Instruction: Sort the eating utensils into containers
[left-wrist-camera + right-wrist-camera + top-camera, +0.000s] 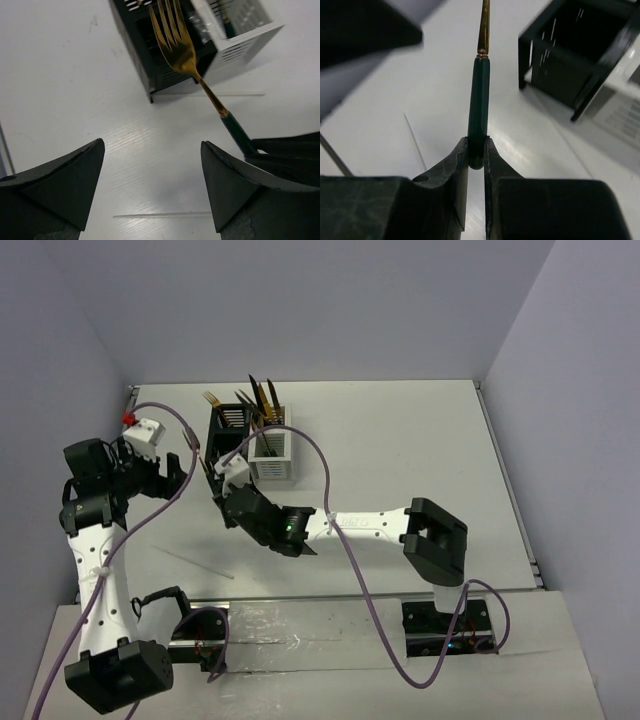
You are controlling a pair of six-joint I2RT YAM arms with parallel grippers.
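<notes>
Beside the black caddy (150,55), my right pincer (476,150) pinches the fork (182,47) by its dark handle end, so the tines stay free. My left pincer (152,185) gapes wide, holding nothing.

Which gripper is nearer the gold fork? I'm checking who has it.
Right. The right gripper is shut on the fork by its dark handle, beside the black caddy. The left gripper hangs open, short of the fork, touching nothing.

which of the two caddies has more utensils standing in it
The white caddy, on the right of the joined pair. Several handles and gold heads stick up out of it, while the black caddy beside it shows fewer.
</notes>
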